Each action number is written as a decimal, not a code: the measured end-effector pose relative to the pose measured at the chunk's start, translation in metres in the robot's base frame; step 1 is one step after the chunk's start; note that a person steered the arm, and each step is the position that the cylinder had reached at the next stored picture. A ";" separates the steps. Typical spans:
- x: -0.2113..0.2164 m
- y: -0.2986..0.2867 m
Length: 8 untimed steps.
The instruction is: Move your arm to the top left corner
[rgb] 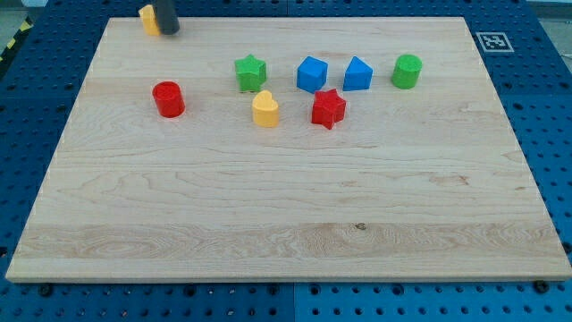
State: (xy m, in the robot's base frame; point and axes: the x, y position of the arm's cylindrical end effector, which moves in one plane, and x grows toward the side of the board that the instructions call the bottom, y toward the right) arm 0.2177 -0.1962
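Only a short stretch of the robot shows — a straight, dark grey rod, round in section and smooth, with a matte finish and a faint lighter sheen down one side. It ends bluntly at my tip (168, 32). No cables, screws or markings can be made out.

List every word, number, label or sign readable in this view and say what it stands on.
No words, numbers or brand names can be read anywhere.
The only sign is a black-and-white square marker, a coded pattern with no letters, on the blue surface just outside the wooden board's top right corner.
The blocks carry no print; neither does my tip, which sits at the top left beside a yellow block.
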 end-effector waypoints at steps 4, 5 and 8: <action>-0.026 0.018; -0.006 0.018; -0.009 -0.101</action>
State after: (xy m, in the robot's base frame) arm 0.2082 -0.2972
